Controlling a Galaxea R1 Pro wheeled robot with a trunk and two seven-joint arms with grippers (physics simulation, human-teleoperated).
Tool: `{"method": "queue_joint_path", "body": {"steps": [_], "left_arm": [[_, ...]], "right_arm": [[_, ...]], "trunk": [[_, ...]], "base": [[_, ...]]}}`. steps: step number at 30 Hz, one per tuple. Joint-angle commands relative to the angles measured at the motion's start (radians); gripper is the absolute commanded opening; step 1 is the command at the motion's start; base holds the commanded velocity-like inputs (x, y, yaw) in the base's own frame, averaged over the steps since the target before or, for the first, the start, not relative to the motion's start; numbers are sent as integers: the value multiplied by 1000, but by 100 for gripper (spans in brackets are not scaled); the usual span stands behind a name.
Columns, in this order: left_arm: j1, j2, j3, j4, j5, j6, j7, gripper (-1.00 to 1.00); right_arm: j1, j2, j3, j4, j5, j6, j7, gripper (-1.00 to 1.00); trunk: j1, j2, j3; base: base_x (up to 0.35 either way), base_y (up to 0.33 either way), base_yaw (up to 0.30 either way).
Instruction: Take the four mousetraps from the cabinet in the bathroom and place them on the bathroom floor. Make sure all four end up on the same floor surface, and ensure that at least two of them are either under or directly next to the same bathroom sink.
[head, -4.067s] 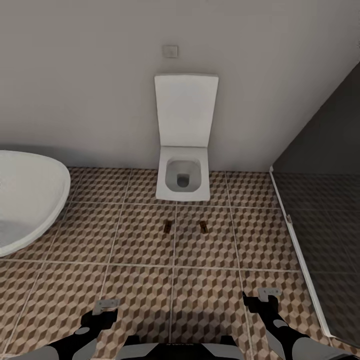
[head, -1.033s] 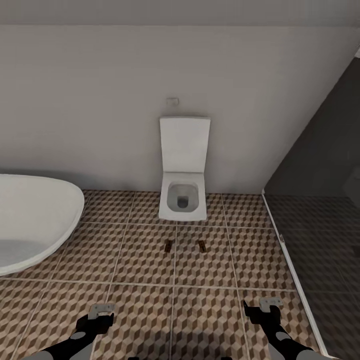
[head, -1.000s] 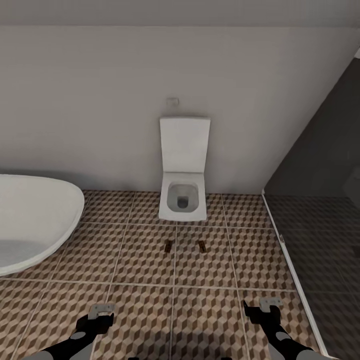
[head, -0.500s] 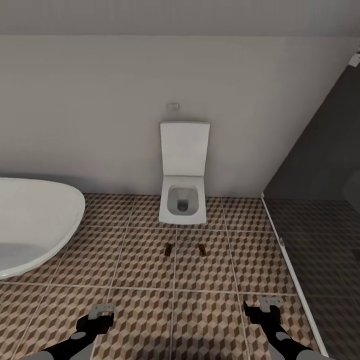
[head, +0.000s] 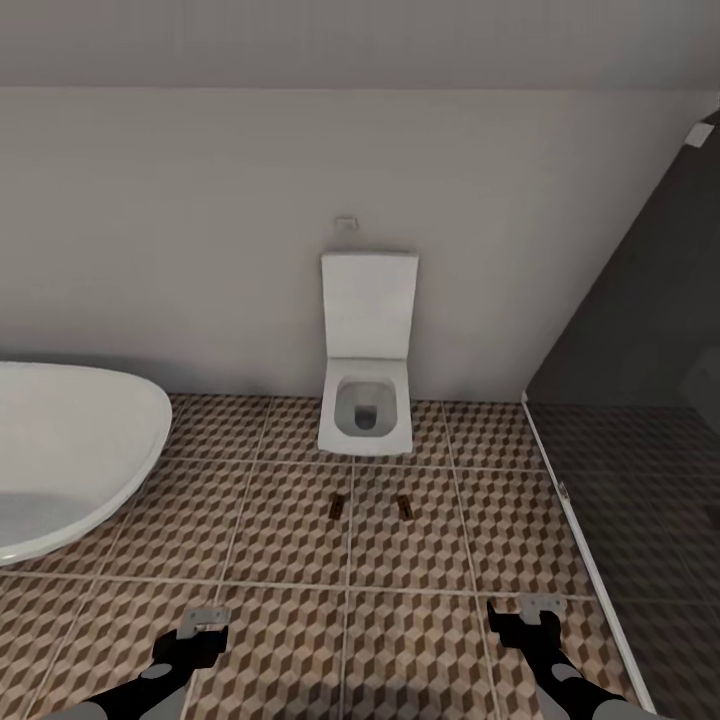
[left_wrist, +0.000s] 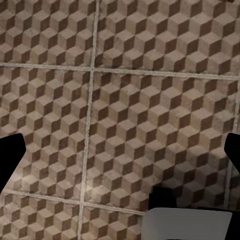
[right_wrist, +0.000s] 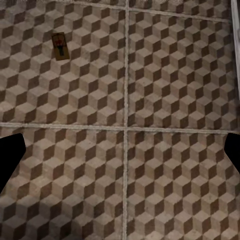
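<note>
Two mousetraps lie flat on the bathroom floor (head: 280, 520) in front of the toilet (head: 366, 400), one on each side of the grout line that runs out from the bowl. The left mousetrap (head: 337, 507) and the right mousetrap (head: 404, 506) each have their long axis pointing roughly toward the toilet and the back wall; they are near each other but apart. Both sit well apart from the white sink (head: 70, 450) at the floor's left edge. The left gripper (head: 203, 625) and the right gripper (head: 538, 610) hover high over bare tiles with fingers spread, holding nothing. A dark glass shower panel (head: 640, 420) borders the floor's right edge.
</note>
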Motion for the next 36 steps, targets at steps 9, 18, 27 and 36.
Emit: {"method": "queue_joint_path", "body": {"steps": [9,18,27,36], "left_arm": [[-1,1,-9,-4,6,-3,8,100],[-1,1,-9,-4,6,-3,9,100],[0,1,-9,-4,6,-3,9,100],[2,1,-9,-4,6,-3,9,100]], "right_arm": [[-1,0,9,0,-6,-2,-4,100],[-1,0,9,0,-6,-2,-4,100],[-1,0,9,0,-6,-2,-4,100],[-1,1,9,0,-6,-2,-4,100]], "trunk": [[1,-2,13],[1,-2,28],[1,-2,42],[1,-2,57]], "base": [[0,0,0],[0,0,0],[0,0,0],[0,0,0]]}}
